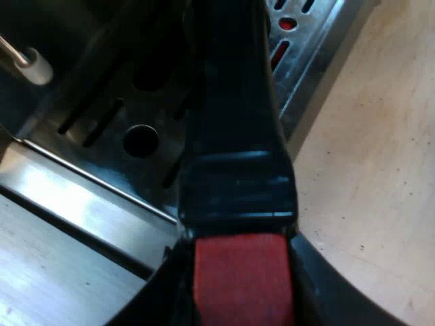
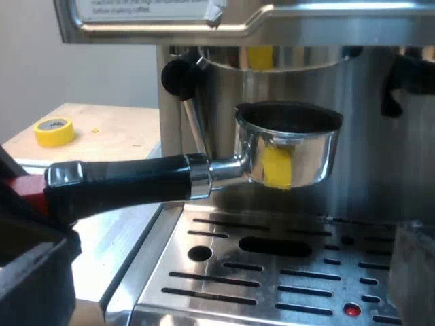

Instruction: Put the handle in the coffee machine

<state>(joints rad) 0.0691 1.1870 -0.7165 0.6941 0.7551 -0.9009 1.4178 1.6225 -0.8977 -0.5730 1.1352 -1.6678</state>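
The metal holder hangs level in the air just under the espresso machine's brew head and above the drip tray. Its basket is not touching the head. The dark handle runs away from the machine to its red end. My left gripper is shut on that red end, with a black finger on each side. My right gripper is open in front of the drip tray, below the holder, with nothing between its fingers.
The steam wand, with a black knob, hangs beside the brew head; its tip is above the drip tray. A yellow tape roll lies on the light wooden table beside the machine.
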